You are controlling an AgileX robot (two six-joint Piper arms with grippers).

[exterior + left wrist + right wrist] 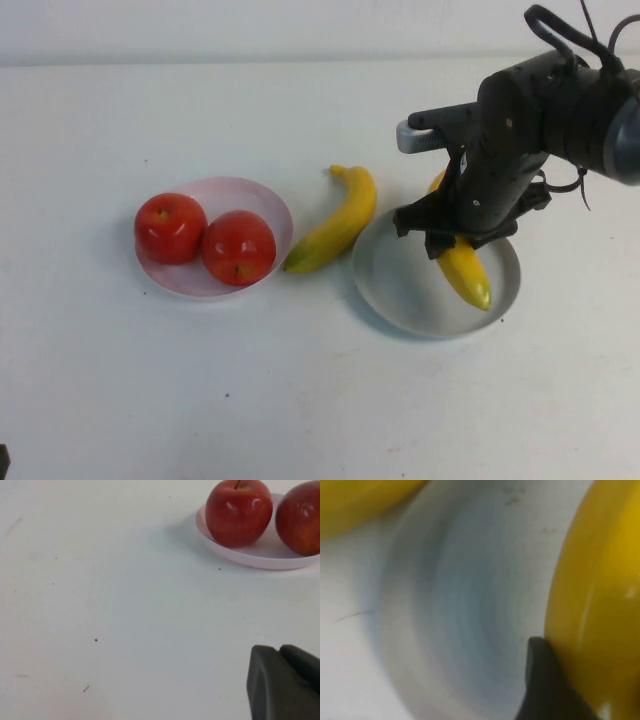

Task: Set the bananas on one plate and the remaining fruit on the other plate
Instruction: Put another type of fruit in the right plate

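— How far along did it look to you?

— More than halfway, I'd have said. Both red apples point(205, 238) sat on the pale pink plate point(268, 205), touching each other, so that half looked finished. One banana point(466, 268) lay across the grey plate point(400, 282), its greenish tip near the rim.

— Was the robot holding that banana?

— The right gripper point(447, 232) was down over the middle of it. From the wrist camera one dark finger point(545, 685) stood right against the yellow skin, but I could not tell whether the claw gripped the fruit or had let it go.

— And the second banana?

— It was on the bare table point(320, 400), between the two plates. One end lay just beside the pink plate's rim, and the body ran close along the grey plate's edge. That was the piece left to move, as I judged it.

— Anything in the way?

— Only the first banana, taking up the right side of the grey plate; the left side was free. The left gripper point(285, 682) hung low over empty table near the apples, well clear, and its claw was shut.
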